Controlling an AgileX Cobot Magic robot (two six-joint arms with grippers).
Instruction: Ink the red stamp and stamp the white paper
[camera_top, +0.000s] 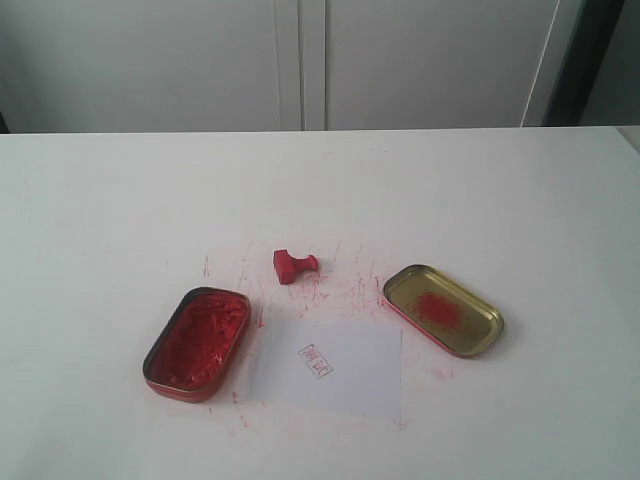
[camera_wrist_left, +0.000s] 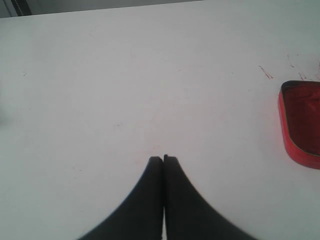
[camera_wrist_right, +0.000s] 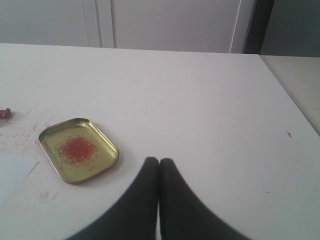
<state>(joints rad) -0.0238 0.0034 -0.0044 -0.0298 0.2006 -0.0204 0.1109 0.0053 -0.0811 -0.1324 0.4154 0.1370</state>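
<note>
- Looking at the exterior view, I see no arm over the work area. The red stamp (camera_top: 294, 265) lies tipped on its side on the bench (camera_top: 100, 220), held by nothing.
- The stamp is just beyond the far edge of the white paper (camera_top: 330, 366), between the open ink tin (camera_top: 198, 342) on the left and the gold lid (camera_top: 443, 309) on the right. It touches none of them.
- The paper lies flat between tin and lid and bears one small red oblong imprint near its middle.
- The left jaws are clenched on nothing, tips together above bare bench, with the ink tin (camera_wrist_left: 301, 125) off to one side.
- The right jaws are also pressed together and empty, near the gold lid (camera_wrist_right: 78, 149). A corner of the paper (camera_wrist_right: 15, 170) shows at the edge of that view.
- My judgement: the imprint suggests one stamping is done, but I cannot tell whether it counts for this run.
- If it does not count, everything is left: pick up the stamp by the knob, press it in the paste, then press it on a clean part of the paper.
</note>
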